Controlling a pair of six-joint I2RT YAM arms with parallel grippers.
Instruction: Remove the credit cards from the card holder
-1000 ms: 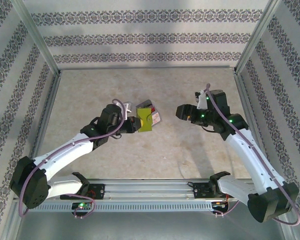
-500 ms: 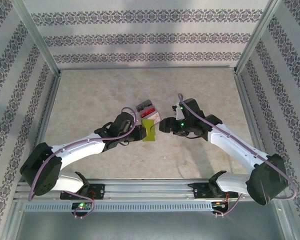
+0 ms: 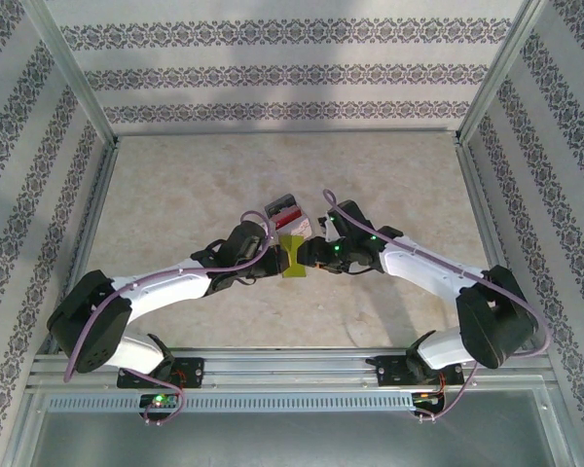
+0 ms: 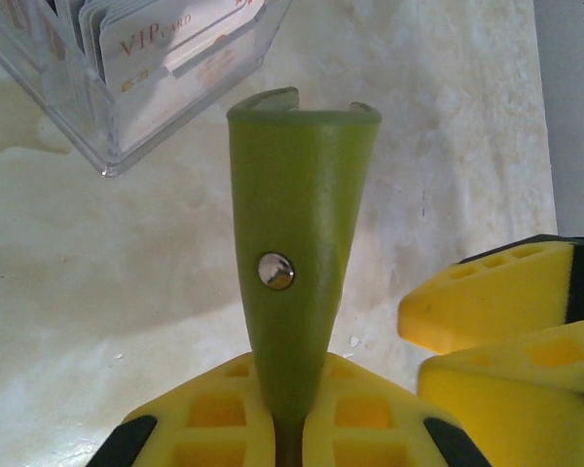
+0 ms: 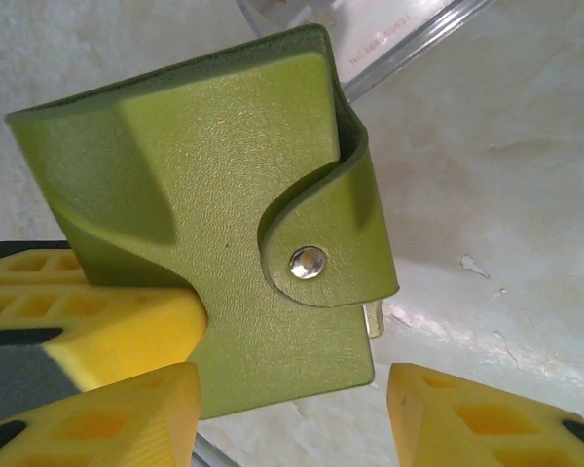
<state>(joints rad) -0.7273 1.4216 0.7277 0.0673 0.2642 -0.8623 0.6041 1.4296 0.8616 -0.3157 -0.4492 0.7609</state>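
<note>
Arriving, right jaws now flank card holder (image 5: 224, 195).

Pale marbled table (image 3: 175, 175), a clear plastic card box (image 3: 284, 210) near its middle

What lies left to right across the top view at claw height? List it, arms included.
left arm → left claw → holder → right claw → right arm

On my left wrist's view I read "VIP CARD" in brownish letters on a pale card (image 4: 165, 41) standing in a clear plastic box (image 4: 90, 136). On my right wrist's view, the small print behind the clear box's wall (image 5: 375, 44) is too blurred to read.
</note>
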